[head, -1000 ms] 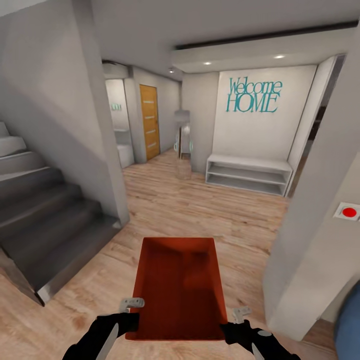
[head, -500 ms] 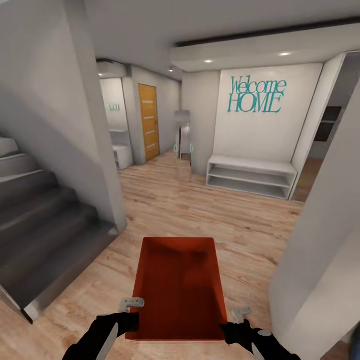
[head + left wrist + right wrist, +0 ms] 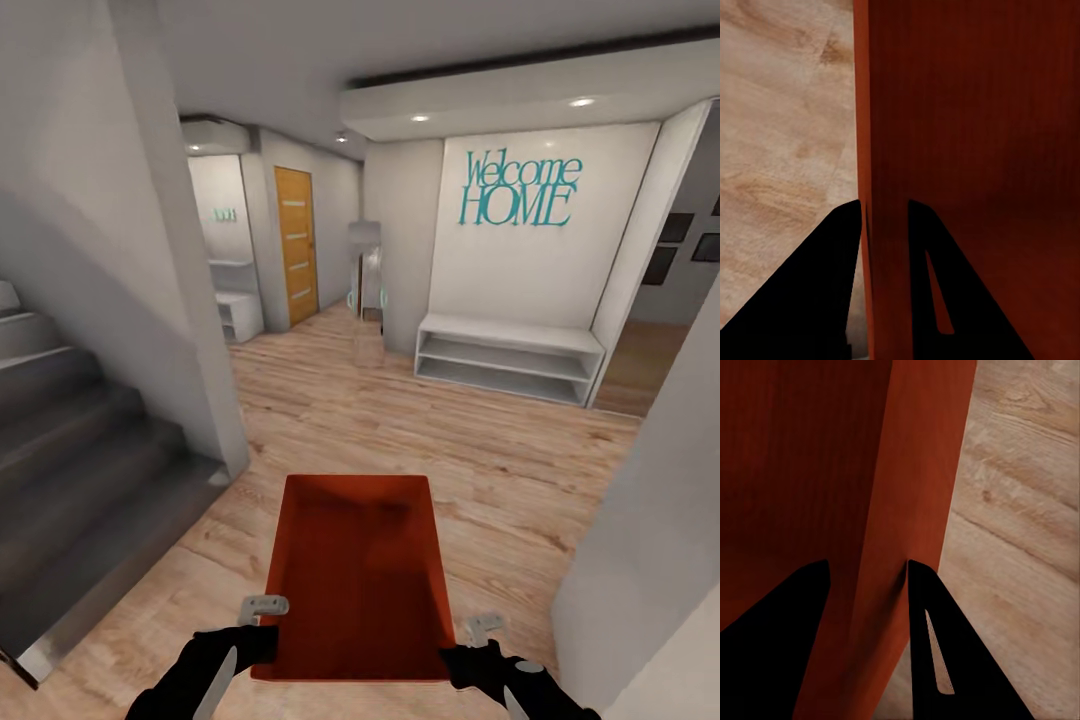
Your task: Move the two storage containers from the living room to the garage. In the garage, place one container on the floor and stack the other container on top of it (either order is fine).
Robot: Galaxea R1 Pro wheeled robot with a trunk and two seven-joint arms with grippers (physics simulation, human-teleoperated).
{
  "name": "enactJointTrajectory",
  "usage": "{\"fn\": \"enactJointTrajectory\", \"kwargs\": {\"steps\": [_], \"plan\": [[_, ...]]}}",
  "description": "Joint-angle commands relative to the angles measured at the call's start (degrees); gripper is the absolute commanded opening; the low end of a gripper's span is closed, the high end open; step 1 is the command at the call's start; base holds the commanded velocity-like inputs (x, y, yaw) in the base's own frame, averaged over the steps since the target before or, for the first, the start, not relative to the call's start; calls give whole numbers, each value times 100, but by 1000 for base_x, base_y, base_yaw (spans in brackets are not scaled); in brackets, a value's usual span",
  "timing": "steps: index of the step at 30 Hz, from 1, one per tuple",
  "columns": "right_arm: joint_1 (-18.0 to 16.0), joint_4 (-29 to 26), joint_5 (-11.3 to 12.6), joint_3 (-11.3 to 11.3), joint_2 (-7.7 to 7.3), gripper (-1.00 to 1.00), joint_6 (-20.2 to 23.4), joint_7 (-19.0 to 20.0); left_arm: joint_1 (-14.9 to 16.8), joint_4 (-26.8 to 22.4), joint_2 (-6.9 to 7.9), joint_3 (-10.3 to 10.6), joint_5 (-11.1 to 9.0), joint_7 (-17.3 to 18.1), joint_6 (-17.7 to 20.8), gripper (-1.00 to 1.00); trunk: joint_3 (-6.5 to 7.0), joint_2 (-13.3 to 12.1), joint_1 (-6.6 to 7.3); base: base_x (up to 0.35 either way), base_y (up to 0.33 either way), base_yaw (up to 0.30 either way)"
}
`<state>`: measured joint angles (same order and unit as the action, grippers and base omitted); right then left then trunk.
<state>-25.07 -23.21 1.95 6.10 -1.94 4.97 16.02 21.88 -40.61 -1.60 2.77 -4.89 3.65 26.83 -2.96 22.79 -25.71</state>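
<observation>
Container: we carry one orange-red open-top rectangular storage bin [image 3: 356,575] above light wood plank flooring [image 3: 420,420].
Left gripper [image 3: 885,217]: pinching its side wall.
Right gripper [image 3: 866,577]: clamping the opposite wall.
Hidden: bin's underside.

**Light wood plank floor of the hallway**

The wood plank floor [image 3: 400,420] runs from the foreground to an orange door. A white two-tier shelf bench [image 3: 508,358] stands on it against the far wall, and grey stairs [image 3: 80,480] rise from it at left.
</observation>
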Motion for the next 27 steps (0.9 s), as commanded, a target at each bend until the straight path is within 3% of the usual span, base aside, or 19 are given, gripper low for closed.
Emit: {"fn": "enactJointTrajectory", "kwargs": {"steps": [1,27], "plan": [[2,-34,156,76,1,-100,39,88,6,-8,-2,-435,-54,-260,33,-100,-13,13,-7,325,0,0],[2,-34,156,76,1,-100,39,93,3,-8,21,-435,-48,-260,36,-100,-13,13,-7,325,0,0]]}}
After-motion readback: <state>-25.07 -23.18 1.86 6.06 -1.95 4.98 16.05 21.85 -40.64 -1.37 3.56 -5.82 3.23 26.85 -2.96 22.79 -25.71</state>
